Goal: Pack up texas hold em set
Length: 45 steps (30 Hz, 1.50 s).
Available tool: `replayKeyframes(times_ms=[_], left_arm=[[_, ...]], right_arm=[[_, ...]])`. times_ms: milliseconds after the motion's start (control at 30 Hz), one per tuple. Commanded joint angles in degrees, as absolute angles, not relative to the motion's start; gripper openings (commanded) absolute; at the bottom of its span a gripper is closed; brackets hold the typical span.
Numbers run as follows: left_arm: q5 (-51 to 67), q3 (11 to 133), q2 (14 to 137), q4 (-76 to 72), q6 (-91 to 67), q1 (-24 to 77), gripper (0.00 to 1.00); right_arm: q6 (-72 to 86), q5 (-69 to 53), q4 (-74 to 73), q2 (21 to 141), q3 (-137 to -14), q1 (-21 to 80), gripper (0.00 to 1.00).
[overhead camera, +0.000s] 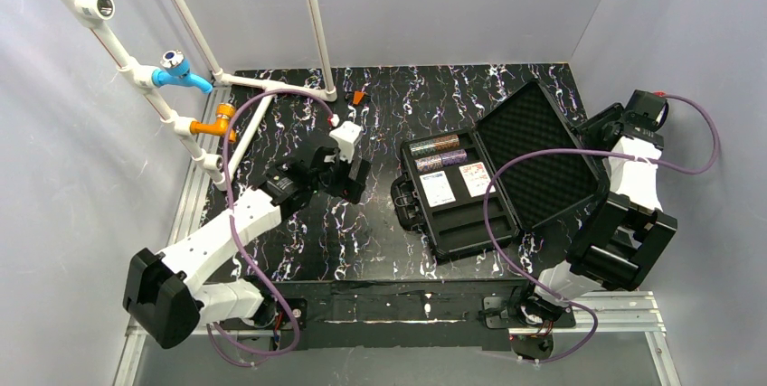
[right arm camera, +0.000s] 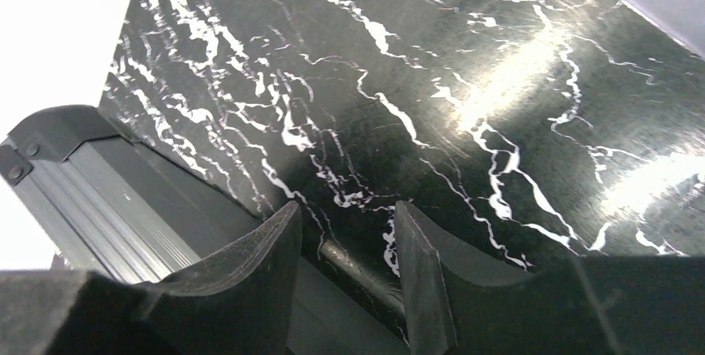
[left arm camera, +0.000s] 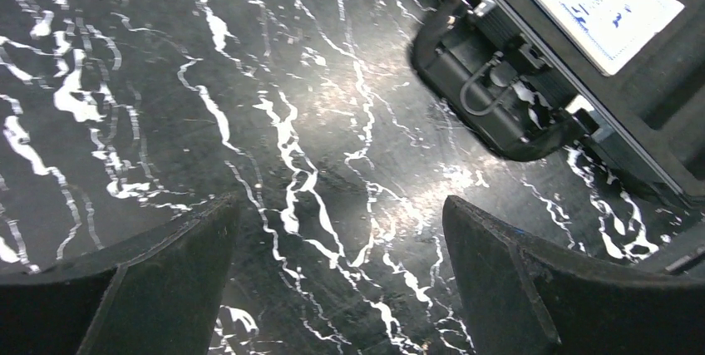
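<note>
The case (overhead camera: 470, 240) lies open on the surface (overhead camera: 362, 241), right of centre. Its foam-lined lid (overhead camera: 543, 155) is thrown back to the right and its handle (overhead camera: 404, 198) points left. In the base, 2 rows of chips lie at the far end: a brown stack (overhead camera: 434, 145), and next to it a row with a purple stack (overhead camera: 452, 158). Nearer are 2 decks side by side, the blue-white deck (overhead camera: 438, 189) on the left and the red deck (overhead camera: 476, 179) on the right.

The left claw (overhead camera: 351, 178) hangs over bare surface just left of the handle, spread wide and holding nothing. Its wrist view shows both fingers (left arm camera: 166, 280) far apart.

The right claw (overhead camera: 592, 128) is at the lid's far right edge. Its fingers (right arm camera: 249, 276) stand a little apart, with the lid's rim (right arm camera: 353, 262) running under the gap. I cannot tell whether they touch it.
</note>
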<state>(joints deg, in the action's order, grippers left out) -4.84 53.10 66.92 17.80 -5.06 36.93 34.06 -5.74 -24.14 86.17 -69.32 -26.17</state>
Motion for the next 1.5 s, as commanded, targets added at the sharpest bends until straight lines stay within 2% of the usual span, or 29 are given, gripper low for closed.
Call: replayKeyframes(times_ms=[0, 433, 800, 1067, 1200, 1300, 1467], left_arm=[[-0.62, 56.17, 68.72, 17.23, -7.38, 38.51, 0.89], [6.22, 67.69, 81.01, 17.49, -8.51, 40.89, 0.89], [11.32, 66.4, 83.94, 13.78, -10.97, 41.3, 0.88], [13.92, 67.78, 86.93, 3.0, -28.27, 43.84, 0.84], [12.45, 73.75, 93.53, 0.39, -31.4, 47.53, 0.83], [12.68, 80.01, 98.5, 0.35, -32.13, 49.61, 0.76], [11.96, 89.9, 104.39, 1.0, -31.91, 51.67, 0.73]], right_arm=[[31.43, -18.12, -26.18, 84.22, -66.46, -24.87, 0.54], [31.74, -29.7, -22.29, 83.63, -64.46, -23.03, 0.54], [30.32, -29.08, -24.31, 83.32, -66.0, -20.24, 0.54], [30.91, -27.6, -23.99, 82.91, -65.83, -19.51, 0.55], [30.78, -28.05, -24.55, 82.73, -66.2, -19.43, 0.56], [30.71, -28.66, -24.71, 82.2, -66.13, -19.35, 0.56], [30.7, -29.52, -24.78, 81.57, -65.68, -18.87, 0.56]])
